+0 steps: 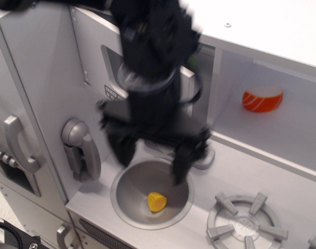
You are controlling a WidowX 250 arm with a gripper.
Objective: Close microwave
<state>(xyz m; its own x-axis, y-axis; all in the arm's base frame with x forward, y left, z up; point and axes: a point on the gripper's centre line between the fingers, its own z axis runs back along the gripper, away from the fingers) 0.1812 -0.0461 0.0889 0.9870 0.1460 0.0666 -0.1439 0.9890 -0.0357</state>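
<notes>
The microwave door is white, with a clear window and a row of small grey buttons. It is swung most of the way across its compartment, and its right edge stands close to the divider. My arm covers the handle and most of the door, so I cannot tell whether it is fully shut. My gripper is blurred and hangs in front of the door's lower part, just above the sink. Its fingers point down, spread apart and hold nothing.
A round metal sink holds a yellow corn toy. An orange salmon toy lies in the doorless cubby on the right. A grey toy phone hangs at the left, a burner sits at the lower right, and a grey door handle is at the far left.
</notes>
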